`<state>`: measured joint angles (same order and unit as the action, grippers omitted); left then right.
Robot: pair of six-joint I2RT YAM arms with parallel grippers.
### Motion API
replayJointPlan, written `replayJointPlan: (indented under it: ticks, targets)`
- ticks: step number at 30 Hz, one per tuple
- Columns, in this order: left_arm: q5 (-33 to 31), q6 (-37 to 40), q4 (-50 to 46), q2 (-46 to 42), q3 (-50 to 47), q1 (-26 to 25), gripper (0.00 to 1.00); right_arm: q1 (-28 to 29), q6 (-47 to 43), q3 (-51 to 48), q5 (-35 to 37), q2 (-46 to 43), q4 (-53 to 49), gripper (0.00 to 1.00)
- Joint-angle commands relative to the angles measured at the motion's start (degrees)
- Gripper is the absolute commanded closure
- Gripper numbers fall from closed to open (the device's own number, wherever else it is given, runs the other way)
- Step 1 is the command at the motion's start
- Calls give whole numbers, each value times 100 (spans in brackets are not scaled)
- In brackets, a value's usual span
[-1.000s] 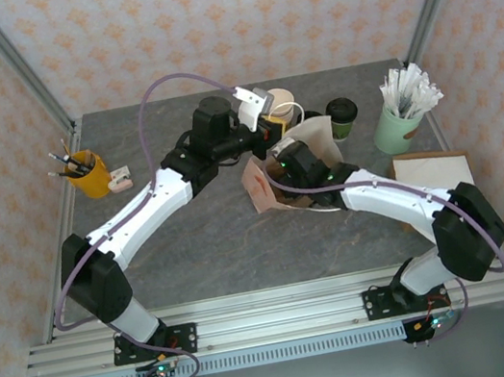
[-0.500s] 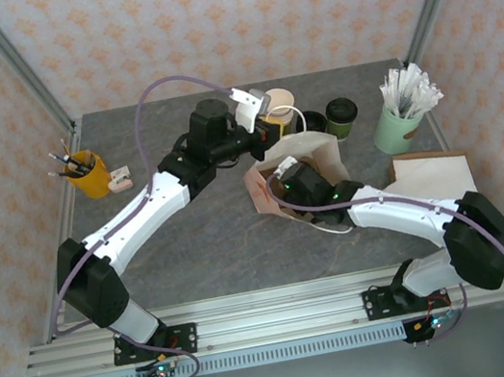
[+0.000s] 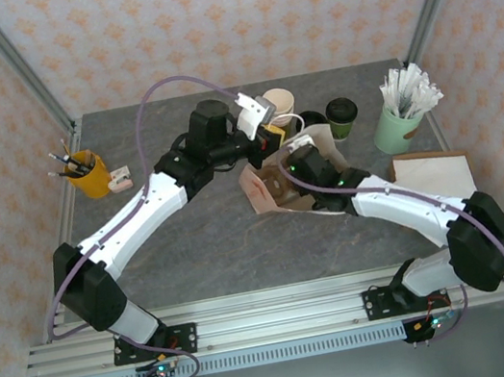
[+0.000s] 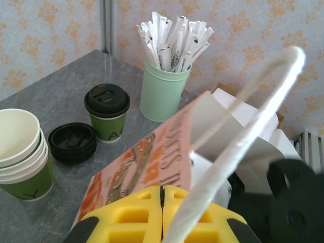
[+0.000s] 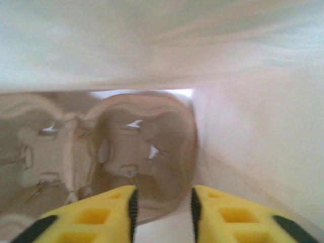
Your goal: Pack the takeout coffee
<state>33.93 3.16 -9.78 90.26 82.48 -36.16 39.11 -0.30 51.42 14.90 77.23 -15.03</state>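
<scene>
The left fingers [image 4: 157,205] are pinching the paper bag [image 4: 147,167] open — holding it steady helps. The right fingers [image 5: 126,205] are sitting inside by the tray [image 5: 136,147]; gripping or not, I cannot tell. The coffee cup [image 3: 342,117] is waiting on the counter [image 3: 194,247] behind.

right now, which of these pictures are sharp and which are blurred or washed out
Top external: evenly lit and sharp. Left wrist: dark-green paper cup with round black lid and pale mint cup of white sticks crisp; white paper bag handle and left gripper soft. Right wrist: blurred throughout, pale bag wall washed out, brown moulded pulp carrier smeared.
</scene>
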Motion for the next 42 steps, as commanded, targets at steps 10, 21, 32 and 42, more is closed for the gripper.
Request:
replayJointPlan:
  ticks: [10, 21, 32, 42]
  targets:
    - [-62, -390, 347, 147, 83, 217, 100, -114, -116, 592, -540, 467, -238, 100]
    - [-135, -35, -327, 316, 298, 596, 100, -246, -196, 1825, -1462, 56, -1177, 60]
    - [101, -294, 397, 359, 166, 607, 100, -211, -268, 2111, -2531, 1121, -1706, 74]
    - [-115, -571, 772, 326, -51, 610, 100, -198, 6, 3071, -2580, 2202, -2994, 70]
